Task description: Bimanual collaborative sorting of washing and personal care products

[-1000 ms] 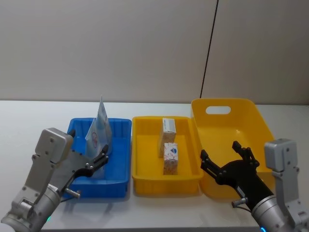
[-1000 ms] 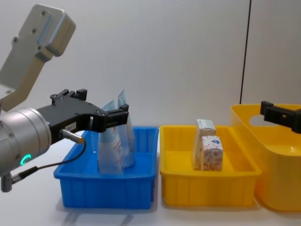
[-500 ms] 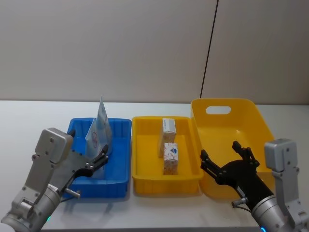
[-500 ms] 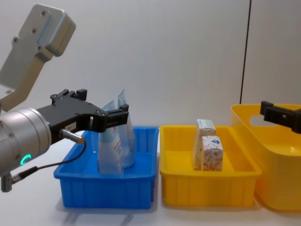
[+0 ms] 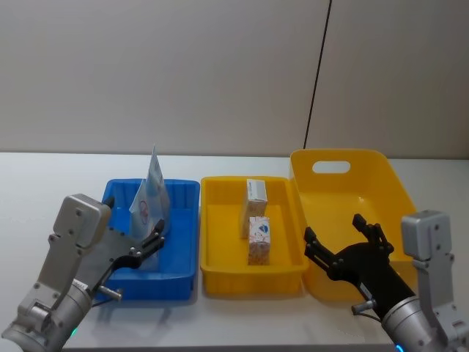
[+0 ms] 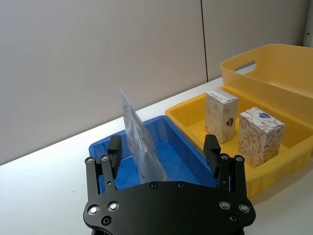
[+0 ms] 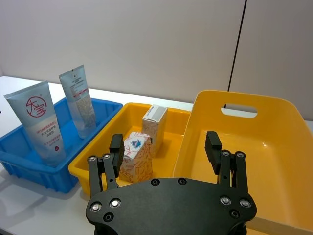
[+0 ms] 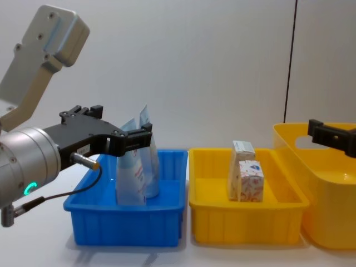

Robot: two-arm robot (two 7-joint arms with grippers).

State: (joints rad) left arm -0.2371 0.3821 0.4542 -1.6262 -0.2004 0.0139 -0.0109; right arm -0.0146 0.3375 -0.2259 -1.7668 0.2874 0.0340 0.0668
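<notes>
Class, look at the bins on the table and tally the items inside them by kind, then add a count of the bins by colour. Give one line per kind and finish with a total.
Tubes: 2, standing in the blue bin
Cartons: 2, standing in the shallow yellow bin
Blue bin: 1
Yellow bins: 2
Total: 4 products, 3 bins

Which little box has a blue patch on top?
The nearer carton in the shallow yellow tray, closest to the robot. The farther carton behind it has a plain white top.
</notes>
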